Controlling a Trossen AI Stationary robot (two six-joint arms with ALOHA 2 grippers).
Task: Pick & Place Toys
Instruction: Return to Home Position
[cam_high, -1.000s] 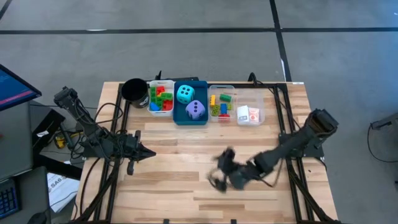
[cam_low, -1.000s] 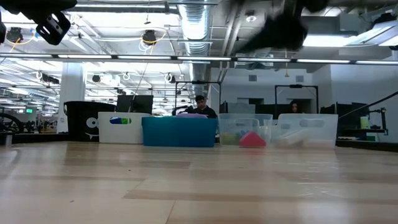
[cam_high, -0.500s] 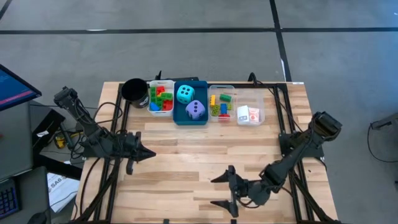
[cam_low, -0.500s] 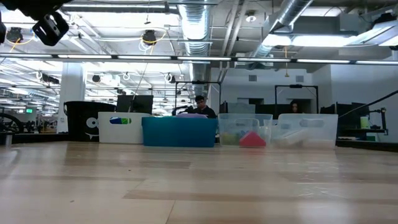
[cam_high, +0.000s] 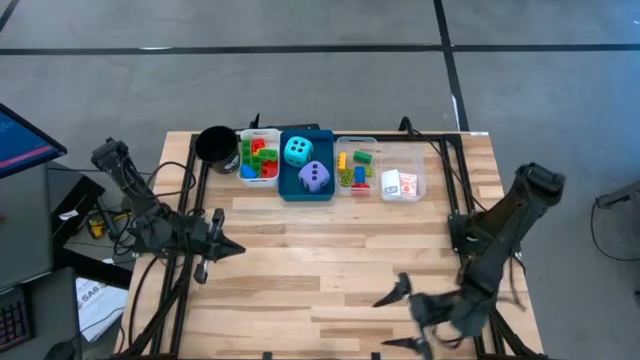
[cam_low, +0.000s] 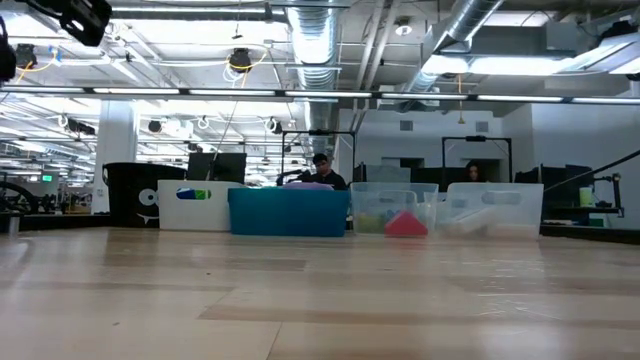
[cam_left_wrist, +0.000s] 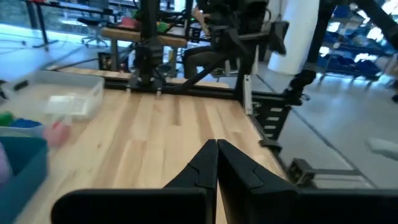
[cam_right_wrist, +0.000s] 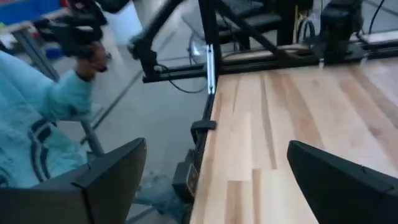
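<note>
The toys lie in a row of trays at the table's far edge. Coloured bricks (cam_high: 258, 160) fill a white tray. A cyan die (cam_high: 297, 151) and a purple die (cam_high: 315, 177) sit in a blue tray (cam_high: 288, 188). More bricks (cam_high: 354, 168) and white-pink cards (cam_high: 400, 184) lie in clear trays. My left gripper (cam_high: 236, 250) is shut and hovers level over the table's left part, holding nothing; the left wrist view shows its closed fingers (cam_left_wrist: 216, 163). My right gripper (cam_high: 402, 320) is open and empty above the near edge, its fingers wide apart in the right wrist view (cam_right_wrist: 217, 180).
A black round cup (cam_high: 215, 147) stands left of the white tray. Bare wooden tabletop (cam_high: 320, 255) stretches between the trays and the near edge. In the right wrist view a person's light blue sleeve (cam_right_wrist: 37, 124) shows beyond the table's edge. Black frame rails (cam_high: 455, 200) run along both sides.
My right gripper has swung toward the table's near edge and to the right, away from the middle of the table, rising a little; its fingers stay wide apart and empty. The toys have kept their places in the trays.
</note>
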